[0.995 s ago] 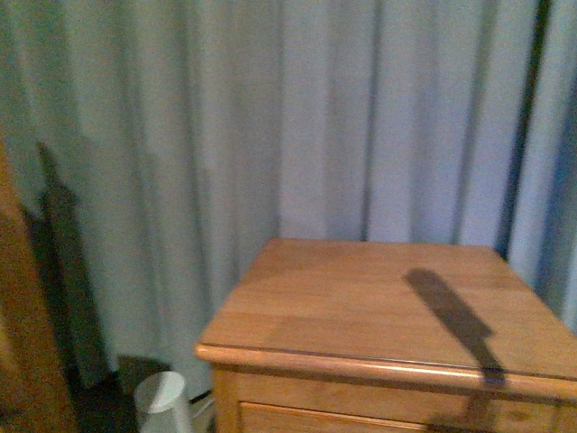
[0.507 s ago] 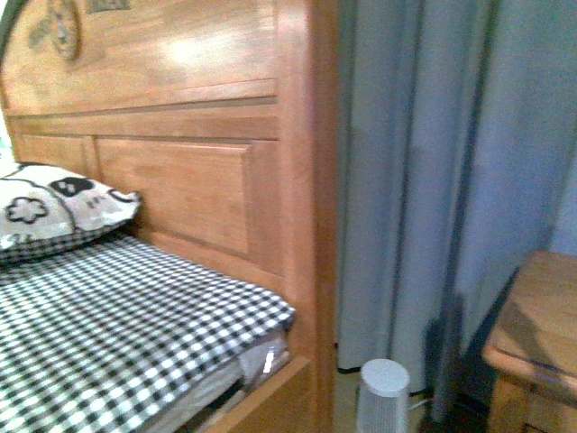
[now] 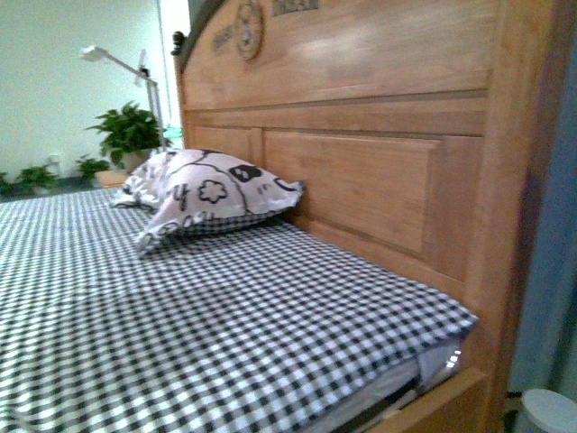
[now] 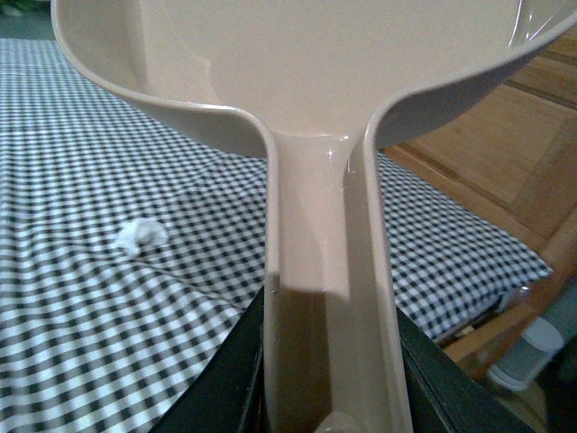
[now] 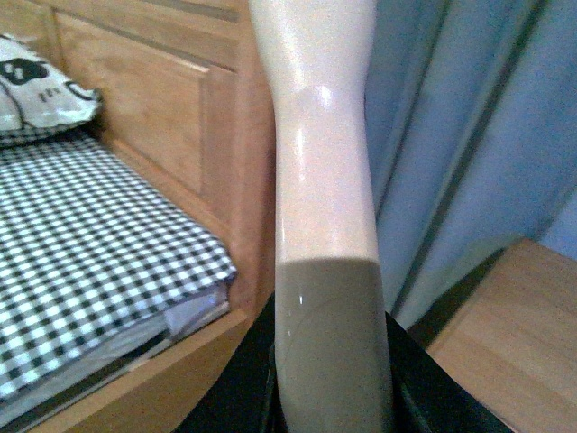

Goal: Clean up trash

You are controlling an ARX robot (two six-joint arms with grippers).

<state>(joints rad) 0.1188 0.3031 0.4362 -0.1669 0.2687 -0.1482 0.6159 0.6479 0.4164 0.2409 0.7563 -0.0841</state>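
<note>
The trash [image 4: 141, 234], a small crumpled white wad, lies on the black-and-white checked bed sheet [image 4: 81, 162]; it shows only in the left wrist view. My left gripper [image 4: 330, 379] is shut on the handle of the pinkish dustpan [image 4: 325, 81], held above the sheet with the wad off to one side of the pan. My right gripper [image 5: 332, 397] is shut on the brush handle [image 5: 320, 162], cream above and grey-green below, held near the bed's corner. Neither arm shows in the front view.
A patterned pillow [image 3: 203, 194] rests against the wooden headboard [image 3: 361, 117]. The checked sheet [image 3: 180, 316] fills the lower left of the front view. A white round bin [image 3: 548, 410] stands on the floor by the bed corner, a wooden nightstand [image 5: 505, 334] and blue curtain [image 5: 469, 117] beyond.
The front view has swung left, from the nightstand and curtain past the headboard's edge onto the bed and pillow.
</note>
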